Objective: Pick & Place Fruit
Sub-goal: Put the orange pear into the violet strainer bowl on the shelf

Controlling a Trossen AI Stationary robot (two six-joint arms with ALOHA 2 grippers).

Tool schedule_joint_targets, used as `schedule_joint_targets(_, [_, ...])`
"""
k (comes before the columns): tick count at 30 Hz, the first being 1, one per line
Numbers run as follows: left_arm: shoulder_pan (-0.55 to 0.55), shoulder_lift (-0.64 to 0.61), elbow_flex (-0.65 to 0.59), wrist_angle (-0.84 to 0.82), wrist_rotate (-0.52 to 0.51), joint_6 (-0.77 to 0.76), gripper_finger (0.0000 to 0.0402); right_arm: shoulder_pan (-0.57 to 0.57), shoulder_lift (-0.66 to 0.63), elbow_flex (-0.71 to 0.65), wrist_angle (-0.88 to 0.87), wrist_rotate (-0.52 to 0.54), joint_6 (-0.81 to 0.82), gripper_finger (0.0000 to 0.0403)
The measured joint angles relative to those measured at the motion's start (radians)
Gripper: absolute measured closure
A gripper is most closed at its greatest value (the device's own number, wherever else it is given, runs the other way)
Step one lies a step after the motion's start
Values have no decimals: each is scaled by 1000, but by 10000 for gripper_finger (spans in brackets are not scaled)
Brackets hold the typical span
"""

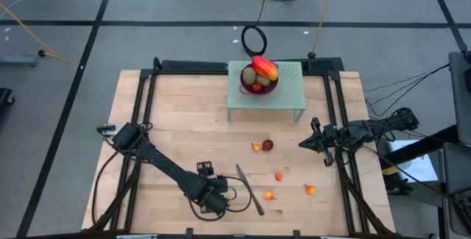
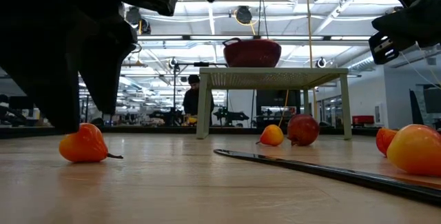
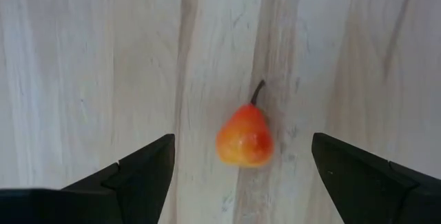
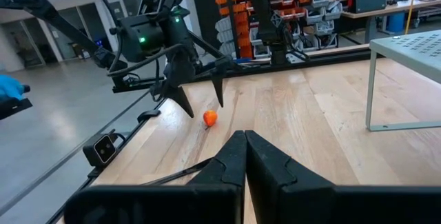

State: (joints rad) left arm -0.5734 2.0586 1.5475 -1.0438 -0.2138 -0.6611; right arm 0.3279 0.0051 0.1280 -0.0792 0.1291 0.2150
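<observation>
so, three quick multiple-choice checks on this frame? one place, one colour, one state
1. Where is the bowl?
A. on the raised green stand
B. on the floor
C. held up by an arm

2. What colour is the small fruit under the left gripper?
A. green
B. purple
C. orange-red

3. How do the left fingers stand?
A. shut on the fruit
B. open, one on each side of the fruit, not touching it
C. shut with nothing between them

Answers:
1. A: the bowl sits on top of the stand, at the far side of the table.
2. C: the fruit lying below the left gripper is orange-red with a dark stem.
3. B: bare wood shows between the fruit and the fingers on both sides.

The right gripper waits at the table's right side, fingers shut.
</observation>
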Motion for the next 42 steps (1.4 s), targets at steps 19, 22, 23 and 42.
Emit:
schedule_joint_targets(19, [6,37,-32,76,11,54,60,0,0,0,0,-3,0,403])
schedule_joint_targets(22, [10,34,-52,84,30,50,60,0,0,0,0,-3,2,403])
schedule_joint_targets(23, [10,34,-54,79,31,46,60,0,0,0,0,-3,6,403])
schedule_joint_targets(42, [9,35,-55,85,42,92,146,0,0,0,0,-3,8,403])
